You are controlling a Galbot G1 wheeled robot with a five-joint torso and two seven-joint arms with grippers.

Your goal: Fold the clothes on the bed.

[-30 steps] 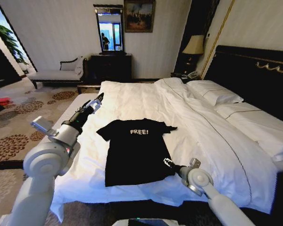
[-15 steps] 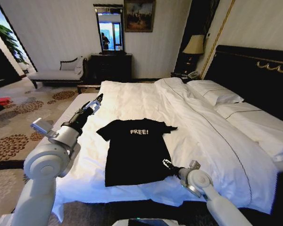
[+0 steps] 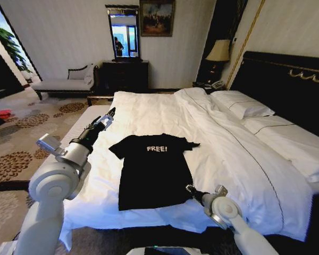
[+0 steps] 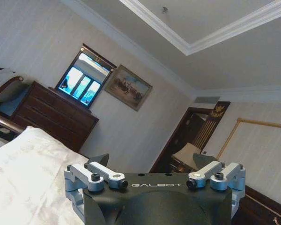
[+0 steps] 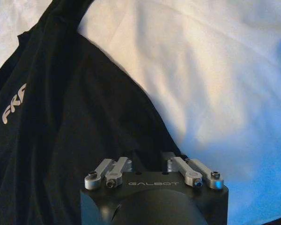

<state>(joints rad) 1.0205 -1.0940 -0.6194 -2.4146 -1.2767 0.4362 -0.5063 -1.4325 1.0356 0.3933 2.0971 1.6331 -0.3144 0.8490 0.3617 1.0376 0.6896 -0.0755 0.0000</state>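
One black T-shirt [image 3: 152,171] with white "FREE!" letters lies flat on the white bed [image 3: 228,154], near its front edge, and two pillows [image 3: 243,104] sit by the headboard. The left tool [image 3: 109,114] hangs over the bed's left side, apart from the shirt, with its fingers spread open. The right tool [image 3: 190,188] sits at the shirt's lower right corner, and it is partly open, but I cannot tell if it is closing.

The T-shirt [image 3: 151,170] was soft, matt black cloth with white printed lettering. The bed [image 3: 228,143] wore smooth white fabric, faintly creased, under a dark glossy wooden headboard [image 3: 287,85]. Both claws, left [image 3: 109,114] and right [image 3: 190,188], showed matt black housing with brushed metal links.
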